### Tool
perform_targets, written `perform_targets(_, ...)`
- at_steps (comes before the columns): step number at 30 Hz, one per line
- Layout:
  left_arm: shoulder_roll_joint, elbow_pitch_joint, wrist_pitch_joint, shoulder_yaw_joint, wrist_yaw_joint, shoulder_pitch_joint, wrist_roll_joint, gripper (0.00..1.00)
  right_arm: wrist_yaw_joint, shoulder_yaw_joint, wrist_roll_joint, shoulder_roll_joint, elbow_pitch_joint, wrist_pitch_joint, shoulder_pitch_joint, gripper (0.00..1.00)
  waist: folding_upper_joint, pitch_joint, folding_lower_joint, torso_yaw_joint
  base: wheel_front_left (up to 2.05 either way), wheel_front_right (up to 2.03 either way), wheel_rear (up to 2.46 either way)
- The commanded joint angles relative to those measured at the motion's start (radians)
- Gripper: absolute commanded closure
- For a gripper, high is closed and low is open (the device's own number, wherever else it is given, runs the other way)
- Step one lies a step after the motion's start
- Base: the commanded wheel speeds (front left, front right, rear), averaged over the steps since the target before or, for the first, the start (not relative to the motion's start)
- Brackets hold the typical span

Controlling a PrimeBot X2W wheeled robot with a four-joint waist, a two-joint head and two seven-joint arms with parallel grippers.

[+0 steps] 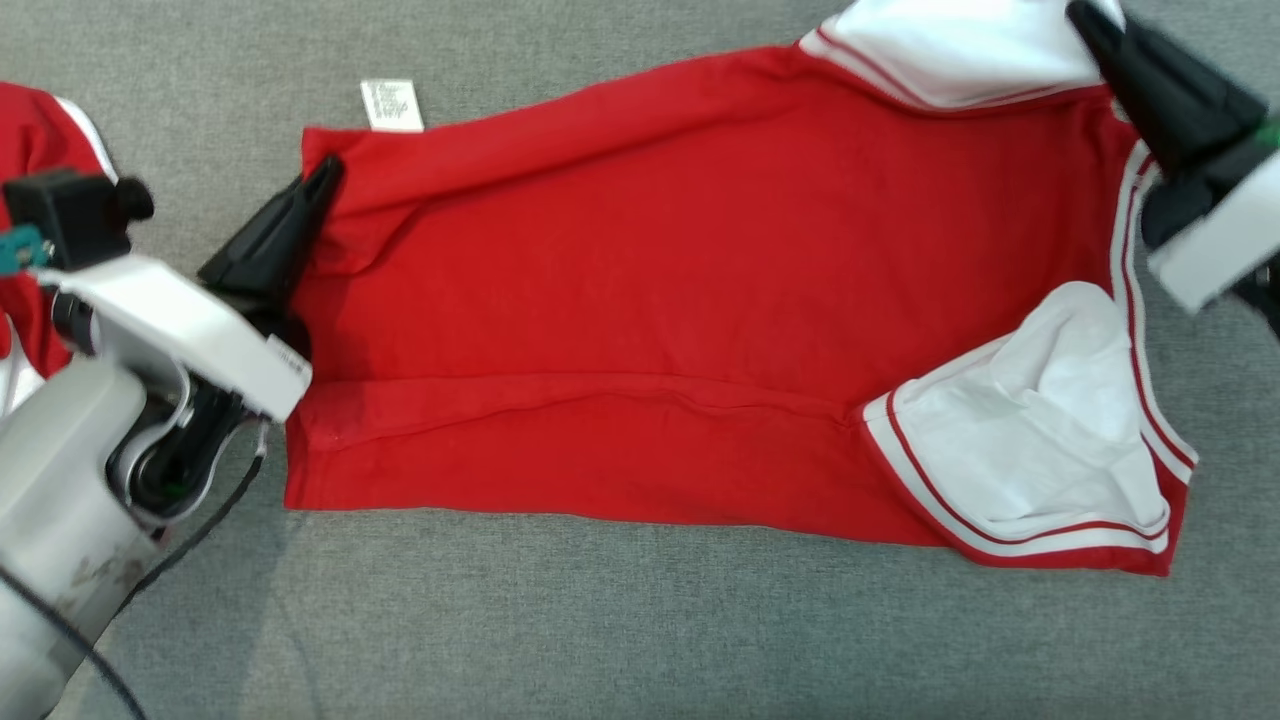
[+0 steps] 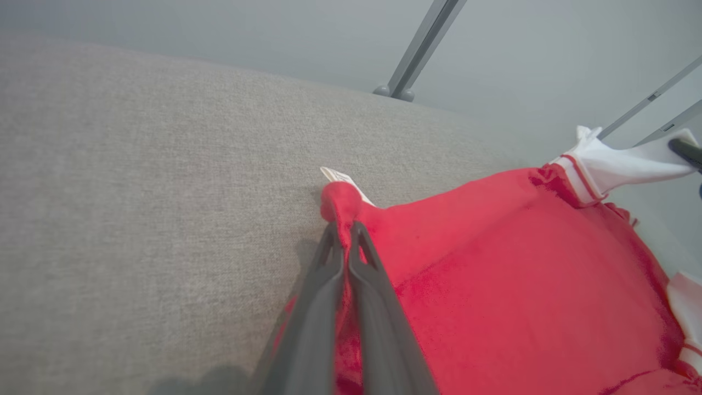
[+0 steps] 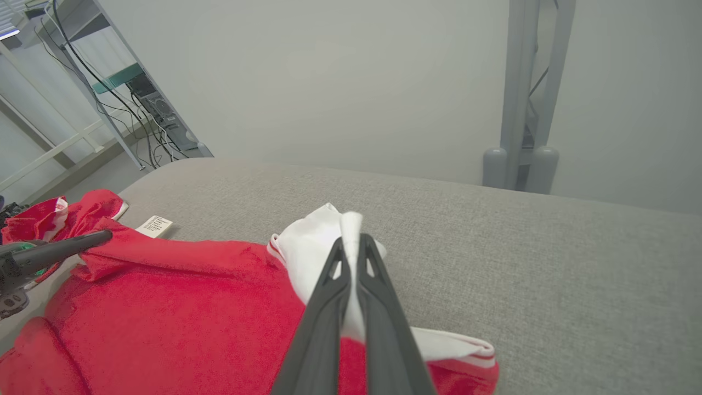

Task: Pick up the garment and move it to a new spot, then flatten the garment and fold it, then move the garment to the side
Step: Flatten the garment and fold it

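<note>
The garment [image 1: 700, 300] is a red shirt with white, stripe-trimmed sleeves, spread across the grey padded surface [image 1: 640, 620]. My left gripper [image 1: 325, 178] is shut on the shirt's red hem corner at the left; the left wrist view shows red cloth [image 2: 493, 285] pinched between the closed fingers at my left gripper [image 2: 343, 230]. At the upper right, my right gripper [image 1: 1085, 22] is shut on the far white sleeve, and in the right wrist view white fabric stands up between the fingers of my right gripper [image 3: 351, 244]. The near white sleeve [image 1: 1040, 440] lies loose and crumpled.
A white care label [image 1: 392, 104] sticks out by the hem. Another red and white cloth [image 1: 30, 130] lies at the far left edge. Beyond the surface stand a grey frame post [image 3: 521, 109] and a rack with cables [image 3: 137, 99].
</note>
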Motion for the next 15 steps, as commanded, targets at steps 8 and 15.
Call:
perform_targets(8,0.128,-0.183,-0.055,0.06,0.057,0.193,-0.04,1.0,0.0,-0.211,0.017,-0.027,-0.244,-0.036,0.419,1.0,0.0,-0.031,0.0,-0.03,0.0,0.0,0.0)
perform_targets(15,0.171,-0.262,-0.065,0.091,0.104,0.301,-0.046,1.0,0.0,-0.396,-0.06,0.099,-0.35,0.009,0.726,1.0,0.0,-0.035,0.0,-0.038,0.0,0.0,0.0)
